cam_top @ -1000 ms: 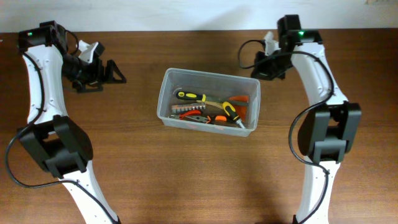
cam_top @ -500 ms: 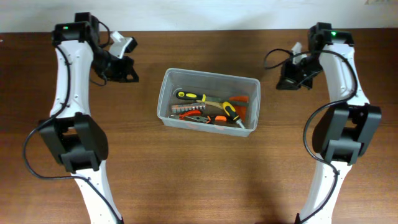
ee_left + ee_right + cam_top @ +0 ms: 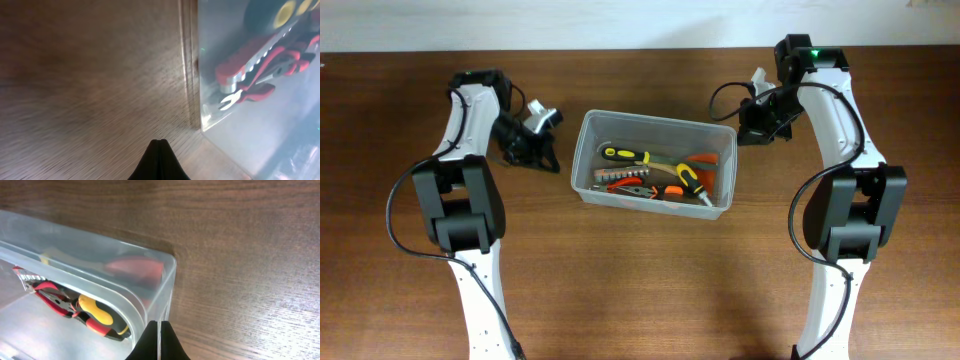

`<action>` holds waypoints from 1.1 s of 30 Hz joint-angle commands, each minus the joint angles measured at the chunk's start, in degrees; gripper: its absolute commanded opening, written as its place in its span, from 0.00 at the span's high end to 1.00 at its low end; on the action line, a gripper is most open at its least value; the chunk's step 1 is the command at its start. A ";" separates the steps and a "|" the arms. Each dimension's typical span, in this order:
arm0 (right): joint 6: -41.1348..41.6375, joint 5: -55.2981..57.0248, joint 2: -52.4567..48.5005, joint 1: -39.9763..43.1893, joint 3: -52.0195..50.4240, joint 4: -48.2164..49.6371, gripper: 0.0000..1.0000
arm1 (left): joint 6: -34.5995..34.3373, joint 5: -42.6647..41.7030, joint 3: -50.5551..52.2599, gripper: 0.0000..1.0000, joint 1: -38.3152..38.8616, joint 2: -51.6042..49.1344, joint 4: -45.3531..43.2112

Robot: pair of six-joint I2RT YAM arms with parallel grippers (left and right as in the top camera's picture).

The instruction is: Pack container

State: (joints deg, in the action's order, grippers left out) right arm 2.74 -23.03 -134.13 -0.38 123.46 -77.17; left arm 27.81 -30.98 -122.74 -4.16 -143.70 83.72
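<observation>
Both arms have swung inward over the last half second: our left gripper (image 3: 548, 160), fingers pressed together on nothing, now sits just beside the left wall of the container (image 3: 582, 160), low over the table (image 3: 650, 280). The container rests mid-table with tools (image 3: 625, 155) lying inside. Our right gripper (image 3: 745, 128), likewise closed and empty, hangs at its far right corner. We judge they flank it to steady or nudge it.
</observation>
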 commanded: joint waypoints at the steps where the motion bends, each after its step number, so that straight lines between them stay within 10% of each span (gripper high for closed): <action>1: -0.61 -1.05 -0.94 -0.57 -0.17 1.44 0.96 | 2.34 -4.46 2.38 0.98 1.38 0.11 -0.39; 33: -0.59 13.46 -0.94 2.69 -0.17 -4.37 0.96 | 5.27 -3.23 5.55 0.98 10.38 0.13 3.91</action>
State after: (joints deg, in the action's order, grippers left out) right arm 2.55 -12.73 -134.13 1.85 123.46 -81.12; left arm 30.74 -33.45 -117.62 5.50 -143.72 87.61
